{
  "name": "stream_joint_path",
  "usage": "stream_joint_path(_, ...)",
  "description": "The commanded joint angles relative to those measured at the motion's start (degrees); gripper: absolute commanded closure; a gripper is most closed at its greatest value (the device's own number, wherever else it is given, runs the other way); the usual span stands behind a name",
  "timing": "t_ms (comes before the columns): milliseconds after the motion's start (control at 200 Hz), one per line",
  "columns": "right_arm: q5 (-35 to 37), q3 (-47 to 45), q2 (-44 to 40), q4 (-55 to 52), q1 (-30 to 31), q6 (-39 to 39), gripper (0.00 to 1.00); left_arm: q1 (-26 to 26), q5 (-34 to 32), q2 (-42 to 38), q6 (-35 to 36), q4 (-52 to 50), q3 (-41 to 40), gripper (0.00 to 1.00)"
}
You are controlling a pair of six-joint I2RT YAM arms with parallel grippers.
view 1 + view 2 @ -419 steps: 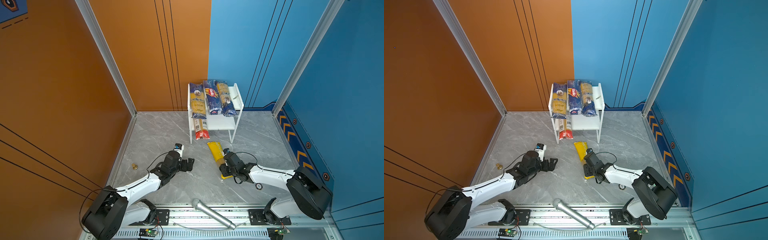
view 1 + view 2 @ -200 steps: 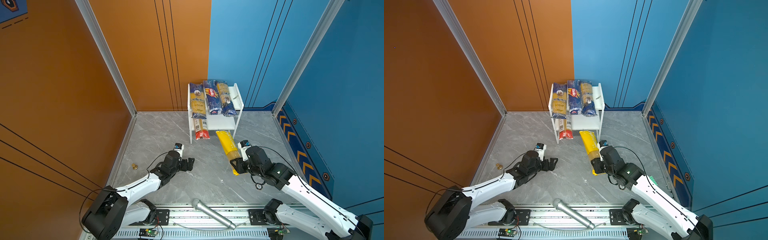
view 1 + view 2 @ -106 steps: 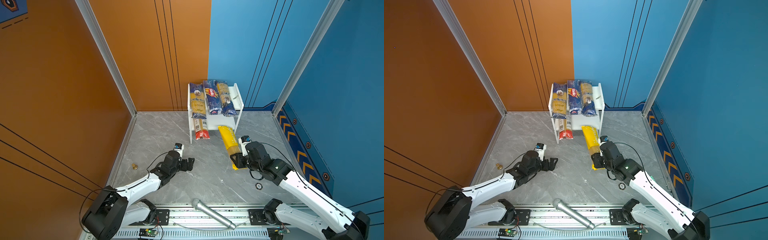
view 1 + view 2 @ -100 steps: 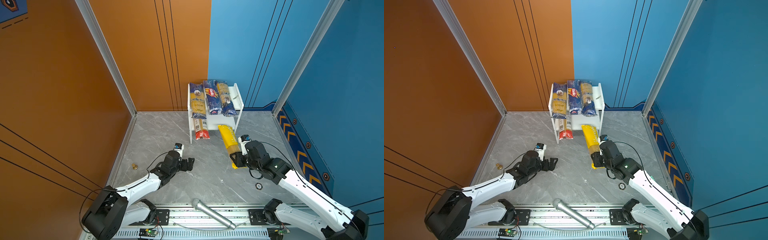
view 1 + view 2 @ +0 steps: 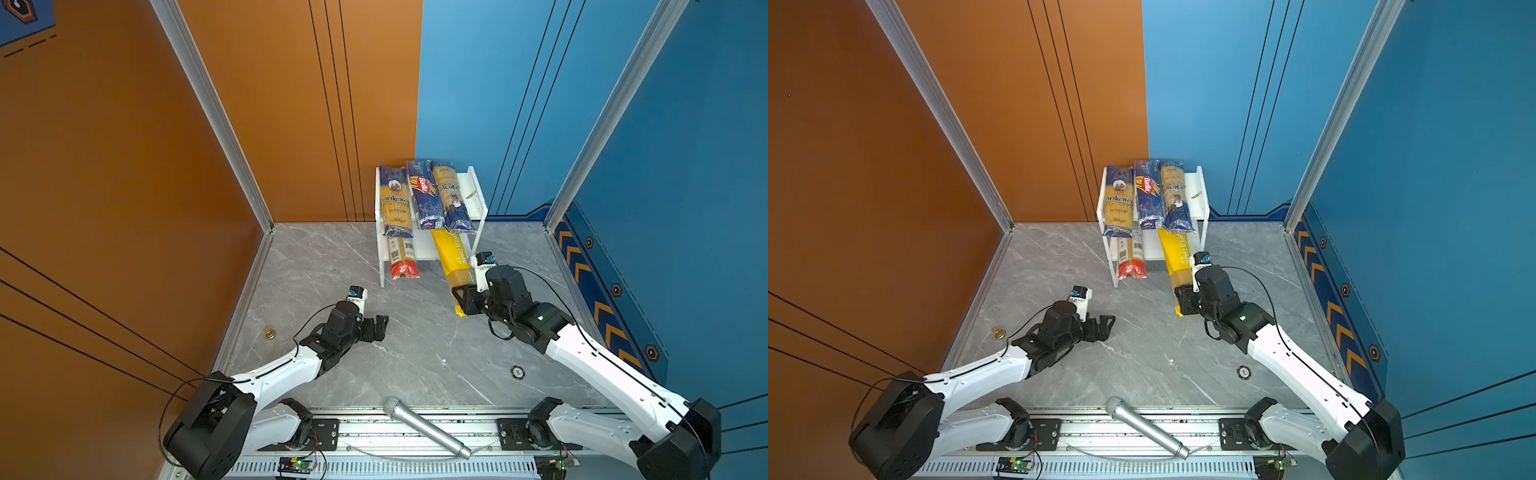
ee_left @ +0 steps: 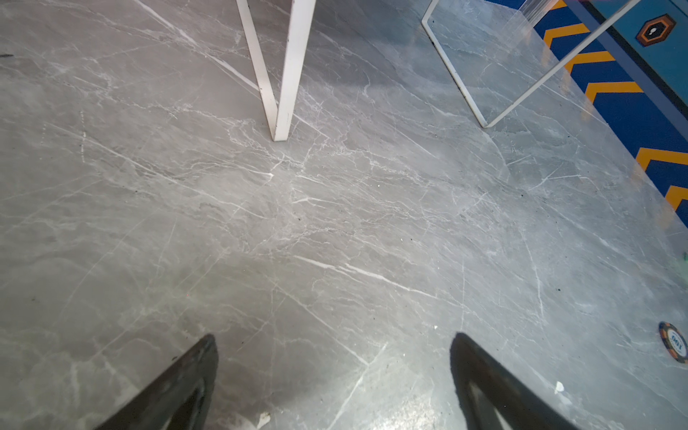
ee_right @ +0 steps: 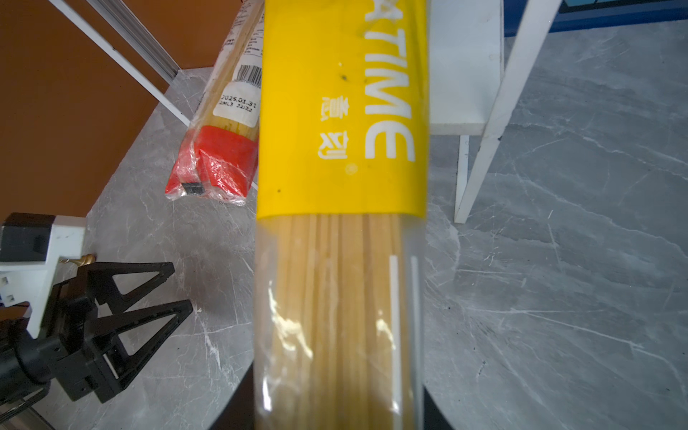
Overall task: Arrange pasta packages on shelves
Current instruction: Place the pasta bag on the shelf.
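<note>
My right gripper [image 5: 464,299] clamps the clear end of the yellow spaghetti bag [image 5: 451,257], its far end over the rack's lower shelf [image 5: 424,249], where I should push level, parallel to the red-and-clear bag [image 5: 401,259]; my left gripper [image 5: 379,328] gapes empty.

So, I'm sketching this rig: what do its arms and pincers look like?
The left arm and right arm have white shells, black joints and thin black cables looping alongside. The left pincer and right pincer are black, with triangular open-frame fingers. Each wrist carries a white block.
</note>
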Motion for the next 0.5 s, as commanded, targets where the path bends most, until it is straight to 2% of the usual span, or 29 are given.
stream_joint_path(0, 3.01, 2.31, -0.56, 14.15, -0.65, -2.29, 1.0, 0.65, 0.74, 0.5, 0.54, 0.17, 0.31, 0.02)
stream_joint_path(255, 3.54, 2.84, 3.36, 18.92, -0.73, -2.98, 1.0, 0.87, 0.9, 0.77, 0.71, -0.07, 0.66, 0.02)
stream_joint_path(496, 7.95, 0.42, 5.18, 26.59, 1.02, -6.01, 1.0, 1.0, 0.91, 0.78, 0.81, -0.38, 0.88, 0.02)
